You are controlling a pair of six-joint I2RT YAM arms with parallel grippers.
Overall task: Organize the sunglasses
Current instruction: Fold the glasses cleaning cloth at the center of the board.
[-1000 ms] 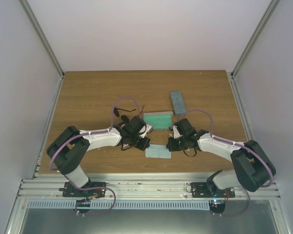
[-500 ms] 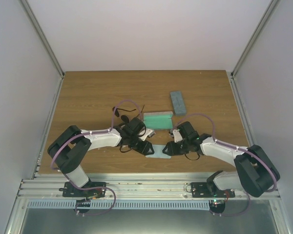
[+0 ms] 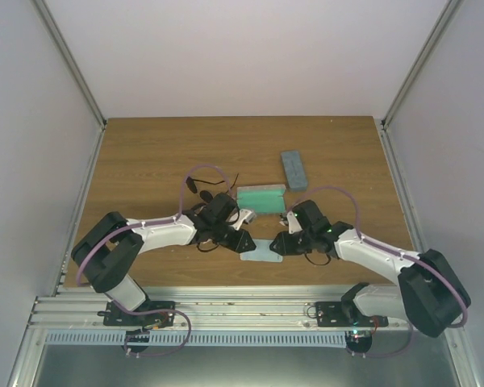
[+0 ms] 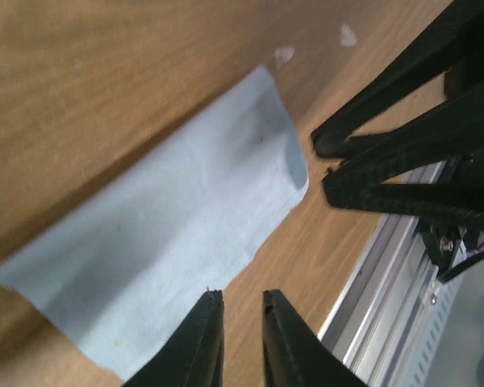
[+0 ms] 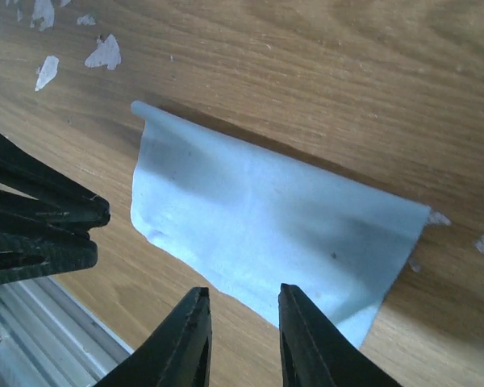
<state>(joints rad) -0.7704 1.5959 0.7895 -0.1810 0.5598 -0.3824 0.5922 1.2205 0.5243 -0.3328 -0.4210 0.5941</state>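
Hovering with left jaws and right jaws slightly parted and empty at opposite ends of a light blue cloth point(image 3: 260, 251) near the front edge of the bench point(image 3: 145, 153), dark sunglasses point(image 3: 203, 193) mid-bench behind the left arm point(image 3: 165, 230).

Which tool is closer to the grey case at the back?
Right. The right tool is at the blue cloth's right end, in front of the grey case; the left tool is at its left end, farther away.
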